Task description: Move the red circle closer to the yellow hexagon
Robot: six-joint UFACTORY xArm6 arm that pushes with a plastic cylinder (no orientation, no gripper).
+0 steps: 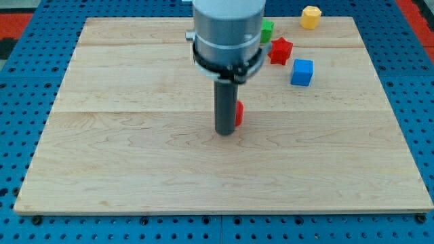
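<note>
Four blocks visible on the wooden surface (135, 169), plus one mostly hidden red piece. Near to far:

My tip (224, 133) sits about mid-surface, slightly toward the view's bottom from centre. No pincer on this rig, just the straight dark rod, so nothing to report as wide, narrow or holding.

Red circle (239, 113) is touching or just beside the rod on its right side in the view. Only a thin red sliver shows; the rod covers the rest. Shape can't be confirmed from that sliver, and neither heading nor long axis can be made out.

Farther back, toward the view's top right: blue cube (302, 72), standing alone, well apart from my tip.

Red star (280, 51) is just beside the blue cube, up and to its left in the view, apart from it by a small gap.

Green block (267, 31) is near the star's upper left, partly hidden by the arm's grey housing; shape unclear.

Yellow hexagon (310, 17) sits farthest, at the surface's top edge, to the right of the green block. It is well apart from the red circle, with the star and cube lying roughly between the two.
</note>
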